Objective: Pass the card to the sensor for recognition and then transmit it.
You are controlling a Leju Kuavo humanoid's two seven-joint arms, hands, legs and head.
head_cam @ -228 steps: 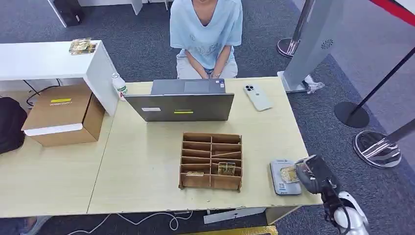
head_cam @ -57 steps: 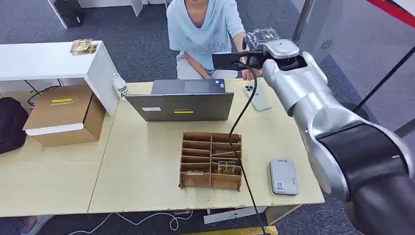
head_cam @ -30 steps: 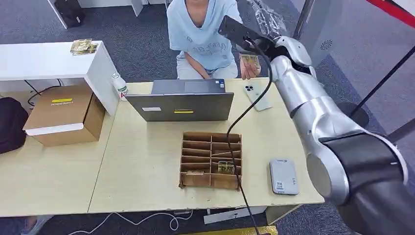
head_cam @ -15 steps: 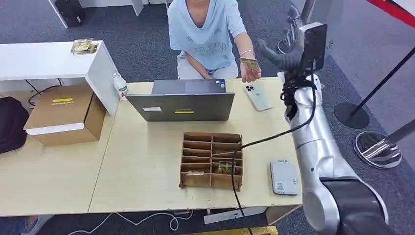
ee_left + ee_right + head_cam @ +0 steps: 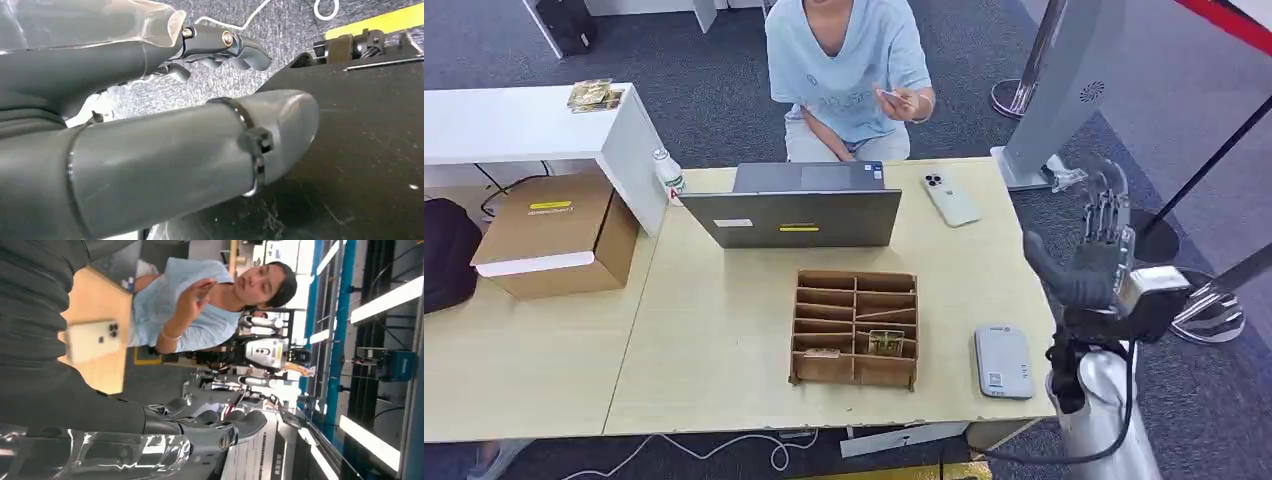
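The card (image 5: 891, 96) is a small thin piece pinched in the raised hand of a person in a light blue shirt (image 5: 839, 60), who sits behind the table. My right hand (image 5: 1089, 250) hangs in the air just off the table's right edge with its fingers spread upward, holding nothing. In the right wrist view its fingers (image 5: 215, 427) stretch out bare, and the person's hand (image 5: 195, 295) is raised beyond them. The grey sensor pad (image 5: 1003, 361) lies flat near the table's front right corner. My left hand (image 5: 200, 150) holds nothing, its fingers (image 5: 225, 47) apart from the thumb.
A wooden divided tray (image 5: 856, 328) with a card (image 5: 885, 343) in one slot stands mid-table. Behind it are an open laptop (image 5: 799, 205) and a white phone (image 5: 950, 198). A cardboard box (image 5: 554, 232) and a bottle (image 5: 667, 175) are at the left. Stanchion bases (image 5: 1194, 305) stand at the right.
My right arm has risen from near the tabletop and drawn back from the person to the table's right edge, its hand now bare. The person took the card and pulled it in toward the chest.
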